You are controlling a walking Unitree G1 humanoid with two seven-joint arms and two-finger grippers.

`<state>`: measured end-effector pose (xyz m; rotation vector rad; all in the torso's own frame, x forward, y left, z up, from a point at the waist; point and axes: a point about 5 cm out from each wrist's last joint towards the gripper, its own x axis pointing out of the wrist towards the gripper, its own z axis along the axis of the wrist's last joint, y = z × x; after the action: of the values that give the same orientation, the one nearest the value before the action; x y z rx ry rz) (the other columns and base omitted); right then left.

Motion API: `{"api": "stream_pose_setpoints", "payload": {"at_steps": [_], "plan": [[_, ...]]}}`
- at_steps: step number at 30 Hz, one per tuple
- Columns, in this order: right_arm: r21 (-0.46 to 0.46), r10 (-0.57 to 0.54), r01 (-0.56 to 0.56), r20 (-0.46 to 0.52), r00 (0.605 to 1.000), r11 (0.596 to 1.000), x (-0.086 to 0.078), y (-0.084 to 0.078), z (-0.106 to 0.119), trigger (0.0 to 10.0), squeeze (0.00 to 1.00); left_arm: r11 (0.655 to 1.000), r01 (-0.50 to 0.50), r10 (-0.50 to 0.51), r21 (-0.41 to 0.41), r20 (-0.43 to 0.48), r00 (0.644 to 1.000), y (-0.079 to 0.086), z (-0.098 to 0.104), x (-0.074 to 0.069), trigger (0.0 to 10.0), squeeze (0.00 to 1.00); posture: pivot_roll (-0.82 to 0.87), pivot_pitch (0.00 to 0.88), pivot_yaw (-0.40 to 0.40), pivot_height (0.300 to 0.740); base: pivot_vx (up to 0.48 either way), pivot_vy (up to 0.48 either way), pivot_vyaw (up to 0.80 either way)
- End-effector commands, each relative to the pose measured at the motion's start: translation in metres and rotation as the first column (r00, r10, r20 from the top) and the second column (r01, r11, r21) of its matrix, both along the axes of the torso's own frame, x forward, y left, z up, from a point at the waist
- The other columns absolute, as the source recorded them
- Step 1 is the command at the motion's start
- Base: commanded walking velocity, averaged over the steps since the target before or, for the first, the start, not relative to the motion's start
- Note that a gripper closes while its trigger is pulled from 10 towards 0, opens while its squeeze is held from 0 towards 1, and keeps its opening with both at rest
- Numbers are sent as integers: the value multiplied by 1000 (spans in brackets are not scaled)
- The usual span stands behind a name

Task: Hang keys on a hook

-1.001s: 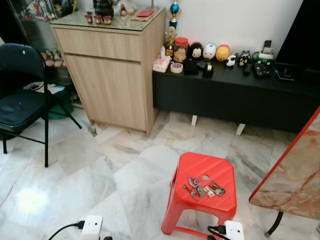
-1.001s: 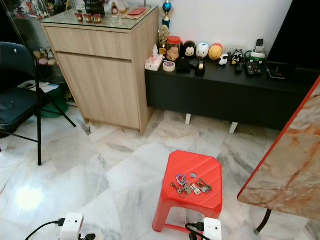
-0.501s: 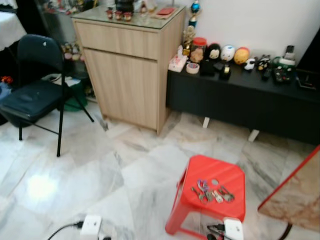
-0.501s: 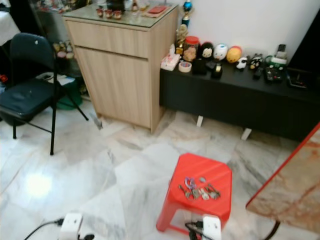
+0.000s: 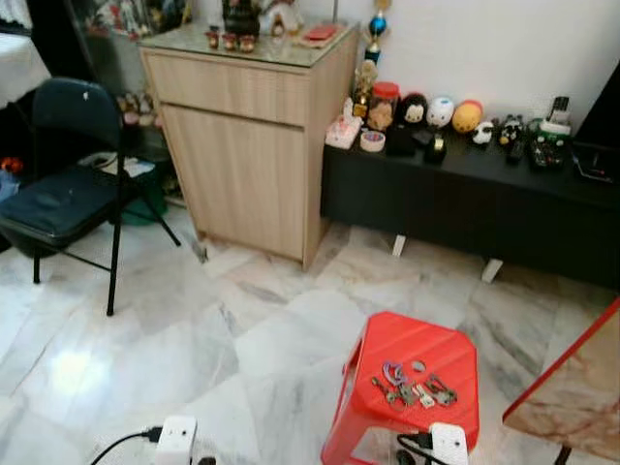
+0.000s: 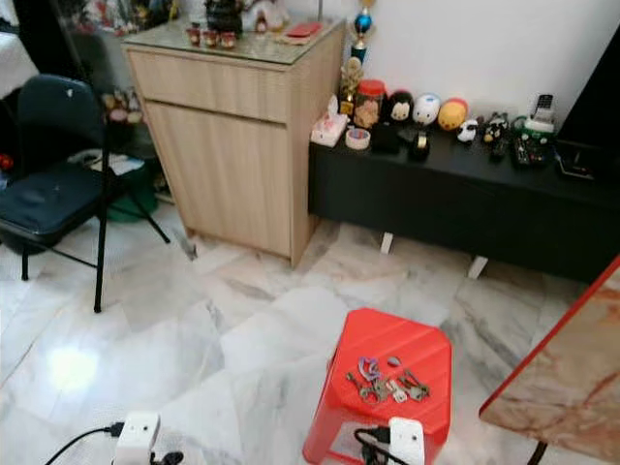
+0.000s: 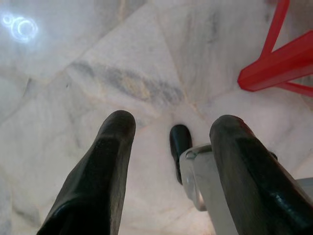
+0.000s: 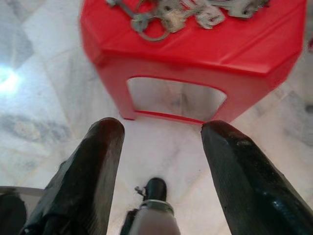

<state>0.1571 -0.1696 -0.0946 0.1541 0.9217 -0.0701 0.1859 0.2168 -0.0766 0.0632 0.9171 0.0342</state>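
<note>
Left eye view gives me a red plastic stool point(image 5: 412, 387) with a flat, ridged top and chamfered corners, standing on glossy white marble floor point(image 5: 194, 320) veined in grey. The keys point(image 5: 412, 386) lie on top of the stool, a loose metallic cluster with a purple ring, near the middle of its seat.

Behind the stool stands a pale wood-grain cabinet point(image 5: 247, 155) with a glass top, and beside it, also behind the stool, a long low black bench point(image 5: 465, 199) carrying rounded, egg-shaped figurines point(image 5: 441, 111). Off to the stool's left and further back I see a dark folding chair point(image 5: 63, 189) with a padded seat and thin metal legs. To the stool's right, a marble-patterned tabletop point(image 5: 572, 397) with a red edge.

My left gripper point(image 7: 171, 132) hangs over bare floor left of the stool, its matte black fingers spread apart, holding nothing. My right gripper point(image 8: 161, 134) hangs just in front of the stool, fingers likewise parted and empty.
</note>
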Motion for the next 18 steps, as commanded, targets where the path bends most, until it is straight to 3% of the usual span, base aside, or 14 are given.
{"api": "stream_pose_setpoints", "payload": {"at_steps": [1,15,18], "plan": [[-1,-5,5,-1,1000,1000,0,0,0,10000,0,1000,-4,4,4,-11,1000,2,-1,-2,10000,0,37,0,-49,740,255,0,0],[-1,-6,6,2,1000,1000,0,-1,0,10000,0,1000,0,0,8,-5,1000,0,0,0,10000,0,35,0,-51,740,260,0,0],[1,-8,8,7,1000,1000,0,-1,0,10000,0,1000,0,0,8,5,1000,0,0,0,10000,0,35,0,-51,740,0,0,0]]}}
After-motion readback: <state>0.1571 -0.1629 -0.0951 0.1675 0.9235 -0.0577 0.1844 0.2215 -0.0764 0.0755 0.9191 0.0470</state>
